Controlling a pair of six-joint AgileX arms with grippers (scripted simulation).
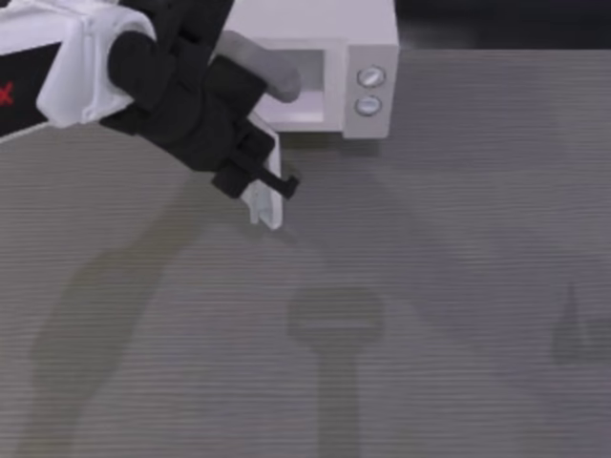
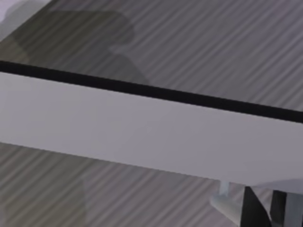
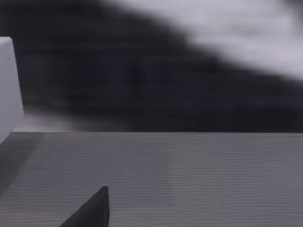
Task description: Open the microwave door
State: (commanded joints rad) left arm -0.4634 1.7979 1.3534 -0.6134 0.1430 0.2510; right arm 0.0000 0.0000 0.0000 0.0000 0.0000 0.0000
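Observation:
The white microwave (image 1: 315, 29) stands at the back of the table, its two grey knobs (image 1: 369, 91) on the right front panel. The microwave door (image 1: 268, 202) is swung out toward the front, roughly square to the oven's face, and the pale interior shows. My left gripper (image 1: 277, 181) is shut on the door's thin handle at its free edge. In the left wrist view the door (image 2: 142, 127) crosses as a wide white band, with the handle (image 2: 222, 191) beside a dark finger (image 2: 253, 210). My right gripper is outside the top view.
Grey ribbed table (image 1: 430, 286) spreads in front of and to the right of the microwave. The right wrist view looks low across the table, with a white corner of the microwave (image 3: 7, 85) at one side.

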